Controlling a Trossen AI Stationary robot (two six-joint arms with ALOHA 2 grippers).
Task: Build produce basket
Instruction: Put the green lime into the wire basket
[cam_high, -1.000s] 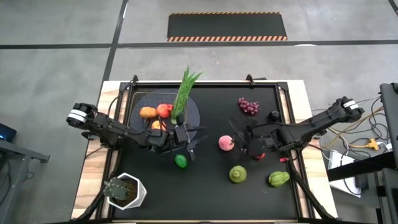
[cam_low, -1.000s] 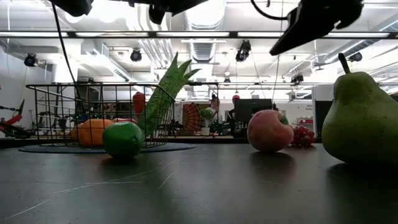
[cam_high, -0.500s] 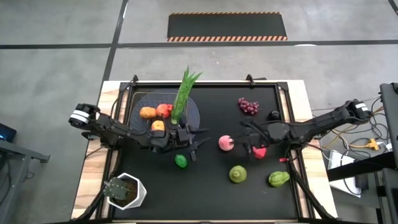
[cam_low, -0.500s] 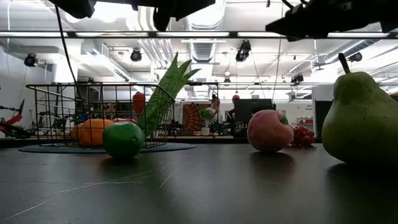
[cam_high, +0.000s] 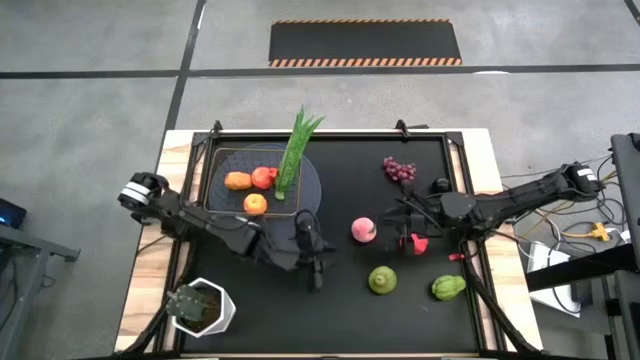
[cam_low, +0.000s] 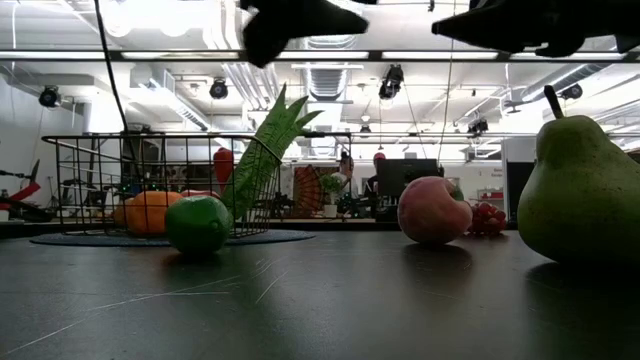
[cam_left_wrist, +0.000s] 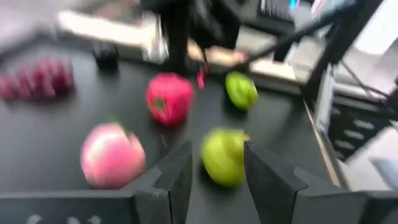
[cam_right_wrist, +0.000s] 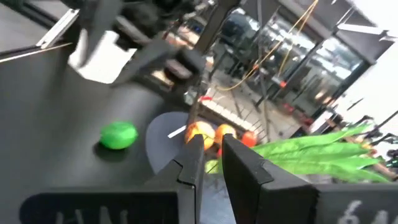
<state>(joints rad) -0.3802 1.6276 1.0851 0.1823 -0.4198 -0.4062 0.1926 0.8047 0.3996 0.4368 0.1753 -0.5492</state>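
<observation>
The wire basket (cam_high: 262, 180) stands at the far left of the black mat and holds two orange fruits, a red one and a long green stalk (cam_high: 295, 150), which leans out over its far rim. A green lime (cam_low: 198, 224) lies on the mat just in front of the basket; in the high view my left arm hides it. My left gripper (cam_high: 318, 258) hangs open above the mat, pointing toward a pink peach (cam_high: 363, 230) and a green pear (cam_high: 382, 280). My right gripper (cam_high: 400, 222) hangs slightly open beside a red fruit (cam_high: 415, 243) and holds nothing.
Purple grapes (cam_high: 400, 170) and a small dark object (cam_high: 440, 185) lie at the far right. A green vegetable (cam_high: 448, 288) and a thin red chili (cam_high: 455, 257) lie near the right edge. A potted plant (cam_high: 200, 307) stands at the near left corner.
My left gripper has moved from the basket's near rim toward the table's near edge, rolling as it went, and now covers the lime in the high view. My right arm has drawn back toward the right edge and levelled out, uncovering the red fruit. No produce has moved.
</observation>
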